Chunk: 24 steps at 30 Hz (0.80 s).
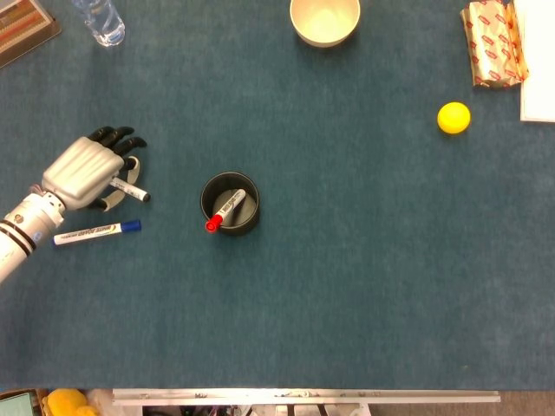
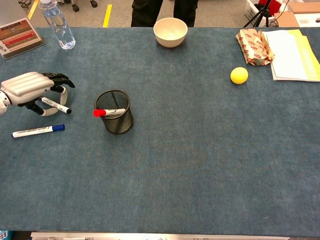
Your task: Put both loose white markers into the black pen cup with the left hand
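Step in hand: 1st pickup. Left robot hand [image 2: 27, 89] has fingers curled round the black-capped marker [image 2: 56, 105], tip sticking out toward the black pen cup [image 2: 114, 112]; looks just off the table [image 2: 200, 165]. Blue-capped marker [image 2: 38, 131] lies loose nearby. Next: carry over cup, tip upright, release w/o snagging the red-capped marker [image 2: 109, 112]. Right robot hand not visible.

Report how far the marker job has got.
Done: nothing yet. The black pen cup holds only a red-capped marker. In hand: the left hand holds the black-capped white marker, away from the cup. Left: drop it in the cup, then fetch the blue-capped white marker lying on the table.
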{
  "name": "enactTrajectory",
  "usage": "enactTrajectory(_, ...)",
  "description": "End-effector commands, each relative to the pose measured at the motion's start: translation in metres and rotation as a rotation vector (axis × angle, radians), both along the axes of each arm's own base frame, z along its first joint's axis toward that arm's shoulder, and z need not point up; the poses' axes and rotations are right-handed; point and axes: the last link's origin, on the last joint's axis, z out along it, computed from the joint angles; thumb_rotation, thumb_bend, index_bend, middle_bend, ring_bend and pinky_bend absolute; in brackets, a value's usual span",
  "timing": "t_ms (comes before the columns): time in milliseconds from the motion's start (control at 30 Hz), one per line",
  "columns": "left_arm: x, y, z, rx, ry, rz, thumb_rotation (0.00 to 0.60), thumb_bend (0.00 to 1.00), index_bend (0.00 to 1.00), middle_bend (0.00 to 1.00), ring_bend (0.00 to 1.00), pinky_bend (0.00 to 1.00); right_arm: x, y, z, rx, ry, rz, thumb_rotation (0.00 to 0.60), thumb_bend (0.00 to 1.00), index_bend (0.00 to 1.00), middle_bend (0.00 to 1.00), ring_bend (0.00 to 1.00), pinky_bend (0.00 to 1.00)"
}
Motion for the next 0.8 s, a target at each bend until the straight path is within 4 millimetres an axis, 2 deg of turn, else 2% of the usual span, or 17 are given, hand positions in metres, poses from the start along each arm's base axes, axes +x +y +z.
enactTrajectory(33, 0.003, 0.003, 0.012, 0.016, -0.055, 0.027, 0.6, 0.32, 0.54, 0.18, 0.09, 0.16, 0.0, 0.0, 0.0, 0.001, -0.002, 0.002, 0.6, 0.13, 0.21, 0.3, 0.16, 0.32)
enactTrajectory(300, 0.02, 0.004, 0.053, 0.018, -0.253, 0.138, 0.6, 0.32, 0.56, 0.19, 0.09, 0.16, -0.001, -0.002, -0.004, 0.011, -0.01, 0.006, 0.6, 0.13, 0.21, 0.3, 0.16, 0.32)
enactTrajectory(467, 0.036, -0.002, 0.073, -0.054, -0.418, 0.265, 0.6, 0.32, 0.56, 0.2, 0.09, 0.16, -0.001, -0.004, -0.007, 0.017, -0.015, 0.012, 0.6, 0.13, 0.21, 0.3, 0.16, 0.32)
enactTrajectory(633, 0.049, -0.007, 0.085, -0.115, -0.539, 0.337, 0.6, 0.32, 0.57, 0.2, 0.09, 0.16, -0.001, -0.004, -0.008, 0.02, -0.017, 0.013, 0.6, 0.13, 0.21, 0.3, 0.16, 0.32)
enactTrajectory(800, 0.064, -0.013, 0.086, -0.192, -0.627, 0.383, 0.6, 0.32, 0.57, 0.21, 0.09, 0.16, -0.002, -0.004, -0.009, 0.022, -0.019, 0.013, 0.6, 0.13, 0.21, 0.3, 0.16, 0.32)
